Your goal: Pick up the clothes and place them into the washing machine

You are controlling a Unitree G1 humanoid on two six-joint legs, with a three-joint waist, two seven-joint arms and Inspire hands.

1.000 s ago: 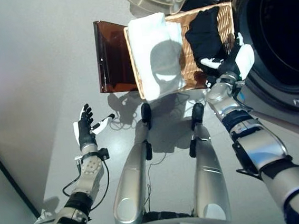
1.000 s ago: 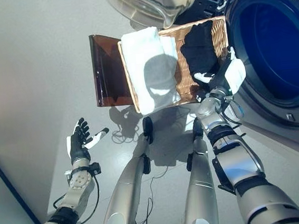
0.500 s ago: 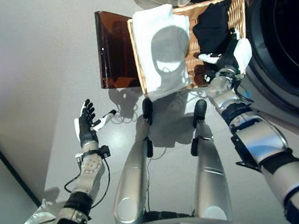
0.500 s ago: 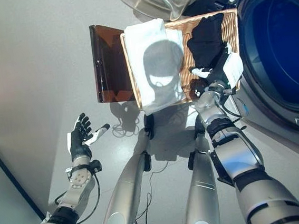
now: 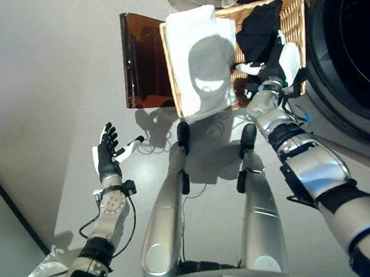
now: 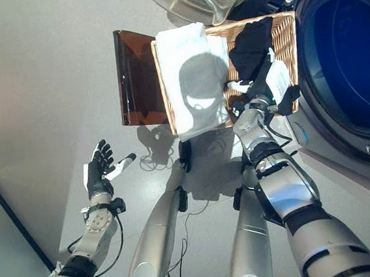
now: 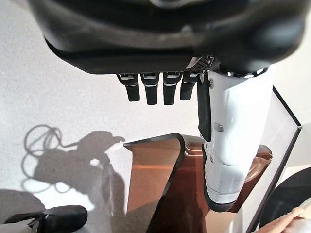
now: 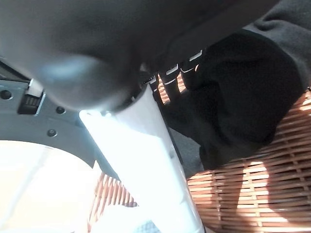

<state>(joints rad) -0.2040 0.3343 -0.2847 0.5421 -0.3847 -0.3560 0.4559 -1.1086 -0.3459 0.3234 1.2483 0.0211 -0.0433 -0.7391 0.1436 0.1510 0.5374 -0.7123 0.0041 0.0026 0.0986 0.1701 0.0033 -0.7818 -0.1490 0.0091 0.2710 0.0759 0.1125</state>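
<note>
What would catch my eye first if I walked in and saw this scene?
Probably the wicker basket on the floor straight ahead, with a big white cloth draped over its left half and a black garment heaped in its right half. The robot's right hand reaches into the basket at the black garment, beside the dark round opening of the washing machine on the right. Its left hand hangs open and empty, low on the left.

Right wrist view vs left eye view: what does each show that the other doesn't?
Only the right wrist view shows the right robot hand close up, its fingers reaching onto the black garment. Only the left eye view shows the brown panel, the washer drum opening and the open left robot hand. Both show the wicker basket.
</note>
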